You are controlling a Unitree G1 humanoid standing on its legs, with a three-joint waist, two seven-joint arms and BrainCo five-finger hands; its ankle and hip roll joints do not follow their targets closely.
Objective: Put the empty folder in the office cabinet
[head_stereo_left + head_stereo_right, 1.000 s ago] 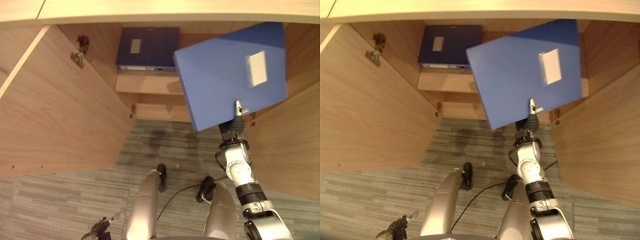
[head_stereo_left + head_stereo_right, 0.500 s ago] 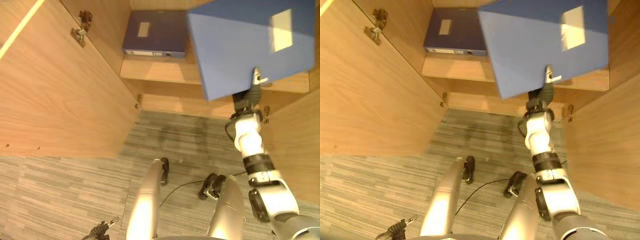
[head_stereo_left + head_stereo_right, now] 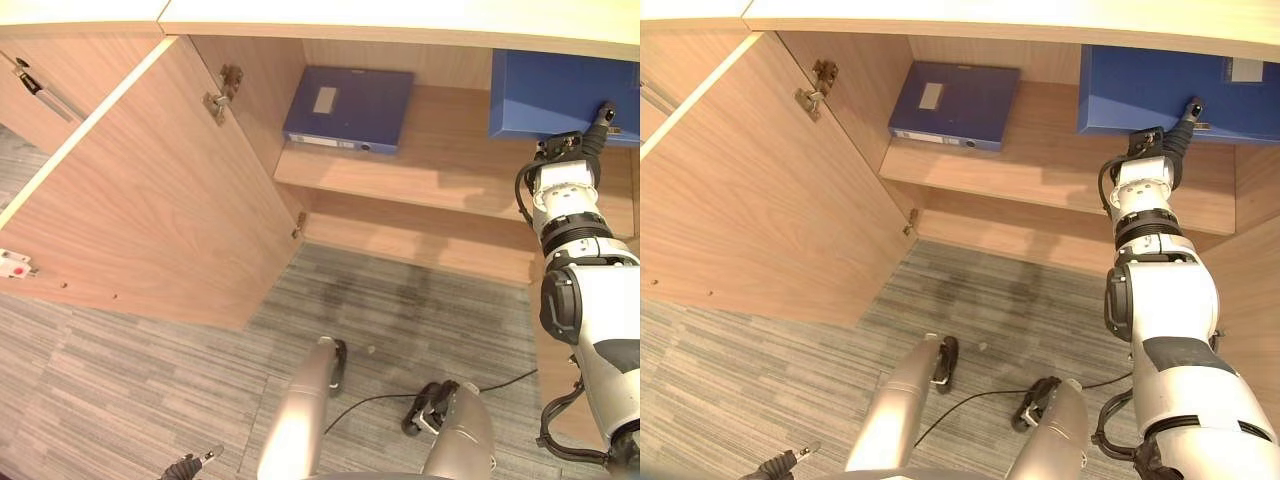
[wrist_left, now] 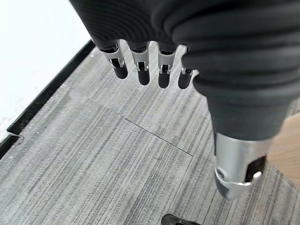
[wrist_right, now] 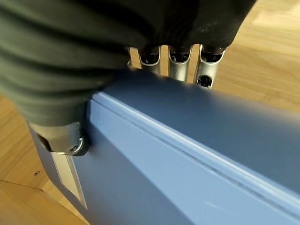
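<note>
**Folder above the cabinet shelf, right hand gripping its near edge**

The blue folder is being held above the wooden shelf inside the open office cabinet, at the right end of the shelf. The right hand is reaching in from the near side and is grasping the folder at its near edge: in the right wrist view the fingers are curling over one face while the thumb is pressing against the opposite face, so the hand is clenching on the folder.

Key relation: the folder is directly beyond the right hand, deeper into the cabinet, with its long axis running left to right along the shelf. The right arm is the nearer one by far. In my judgement the placement is almost complete; what remains is to set the folder down, loosen the grasp and draw the hand back toward the near side without dragging the folder off the shelf edge.

The left hand is hanging low over the grey striped carpet, fingers relaxed and holding nothing.

Materials and shapes:
- Folder: rigid, smooth, matt blue box form with a pale label.
- A second, darker folder is lying flat at the left of the same shelf, well apart.
- Cabinet: light wood-grain panels; left door is standing open on metal hinges.
</note>
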